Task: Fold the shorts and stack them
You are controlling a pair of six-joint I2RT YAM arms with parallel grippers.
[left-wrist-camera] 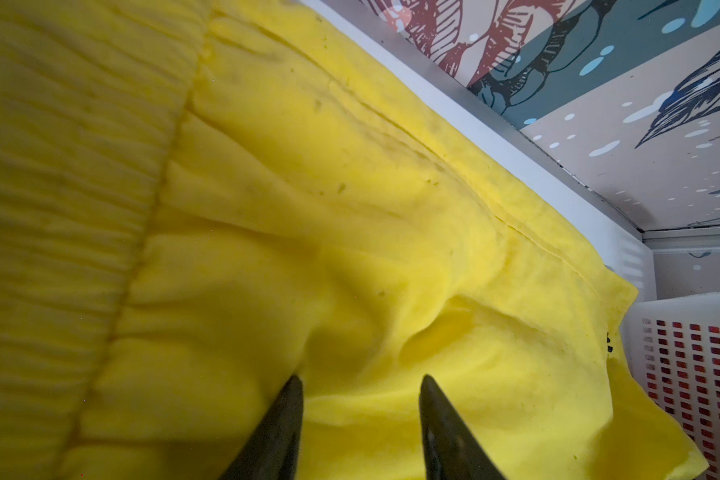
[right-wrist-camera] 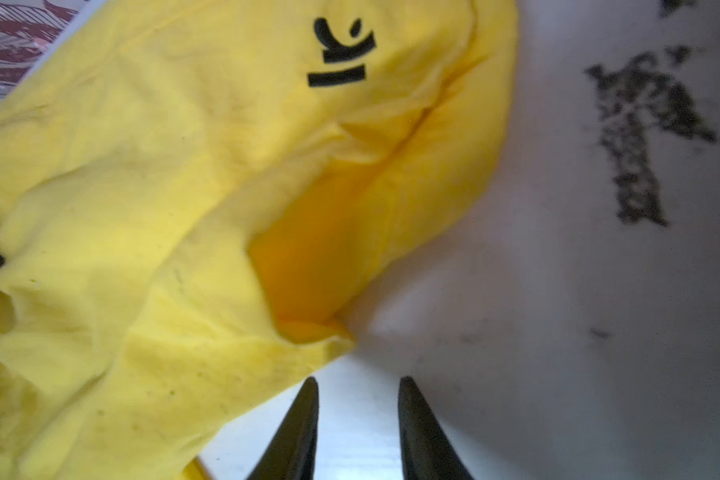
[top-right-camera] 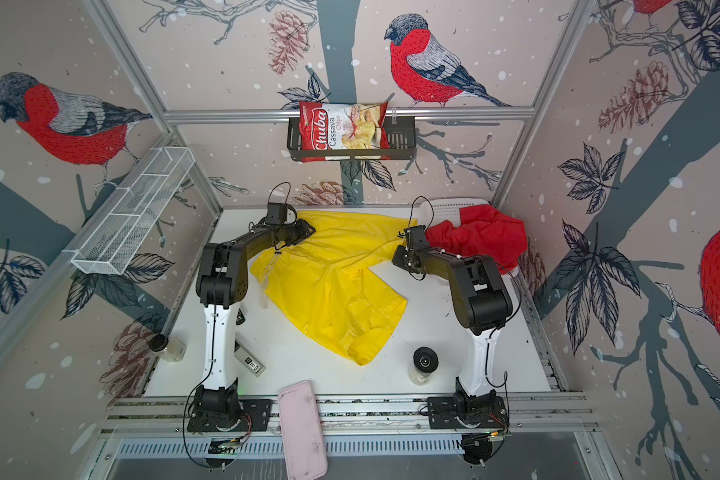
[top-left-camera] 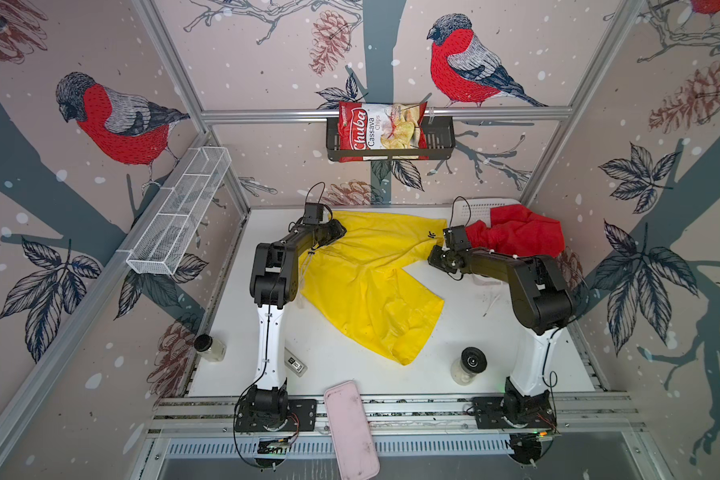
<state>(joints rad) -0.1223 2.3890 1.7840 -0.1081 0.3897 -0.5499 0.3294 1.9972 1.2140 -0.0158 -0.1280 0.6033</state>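
The left gripper (left-wrist-camera: pixel 360 399) holds its jaws apart over the yellow shorts (top-left-camera: pixel 371 282). The right gripper (right-wrist-camera: pixel 358 399) holds its jaws apart over bare bench (right-wrist-camera: pixel 516 332). The red shorts (top-left-camera: pixel 524 237) fill the far-right corner basket (top-left-camera: pixel 474 210), partly hidden.

The left claw (left-wrist-camera: pixel 361 384) shows plainly only in the left wrist view, where the picture's lower edge cuts off its fingers. In both top views its own wrist hides it over the far left corner of the yellow shorts (top-left-camera: pixel 371 282), so contact cannot be told there. The shorts' waistband is blurred close to that camera. The right arm (top-left-camera: pixel 495 262) covers part of the red shorts (top-left-camera: pixel 520 235), which hide most of the white basket (top-left-camera: pixel 479 210) at the far right corner of the bench (top-left-camera: pixel 350 374). Print on the small label is too small to read.
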